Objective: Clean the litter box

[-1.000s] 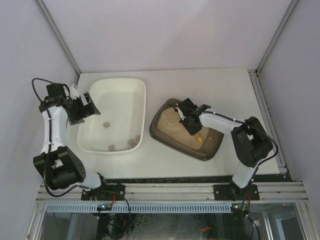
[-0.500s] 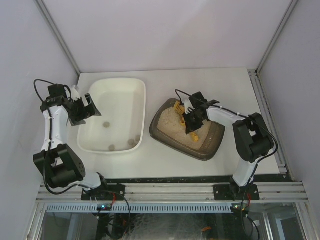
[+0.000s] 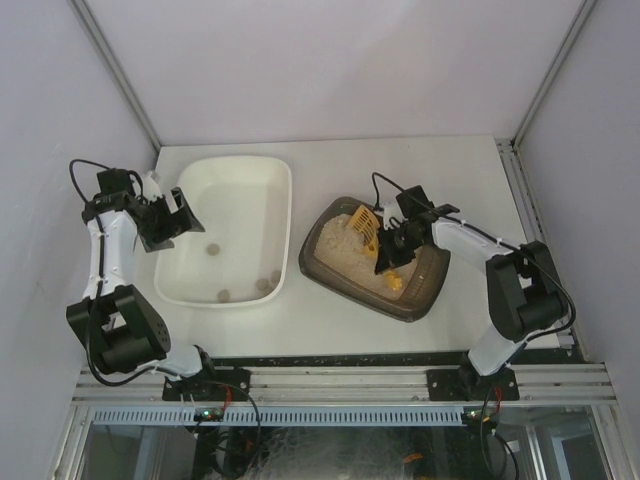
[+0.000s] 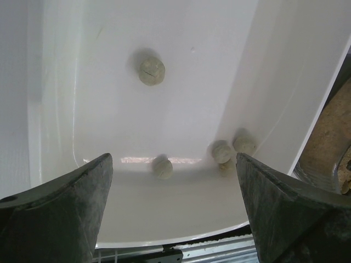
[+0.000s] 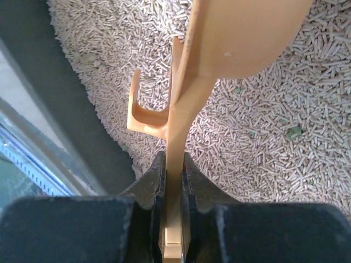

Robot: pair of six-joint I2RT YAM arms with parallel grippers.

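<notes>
The litter box [image 3: 428, 288], a dark grey-brown tray of pale pellet litter [image 5: 263, 126], sits right of centre. My right gripper [image 3: 397, 240] hangs over it, shut on the handle of a yellow scoop [image 3: 362, 222]. In the right wrist view the jaws [image 5: 174, 164] clamp the thin handle [image 5: 178, 104] edge-on, and the scoop's bowl is held just above the litter, with the box's dark wall [image 5: 60, 109] to the left. My left gripper [image 3: 180, 215] stands open and holds nothing, over the left rim of the white tub; its wrist view [image 4: 174, 181] looks down into it.
The white tub [image 3: 240, 195] lies left of the litter box and holds several round grey-beige clumps [image 4: 151, 71] [image 3: 262, 284], most near its front wall [image 4: 181, 203]. The table's metal front rail [image 3: 340, 380] runs along the near edge. White walls close in on three sides.
My right arm has lifted the scoop a little and turned it, so the yellow bowl now shows above the litter at the box's far side. The left gripper has barely moved.
</notes>
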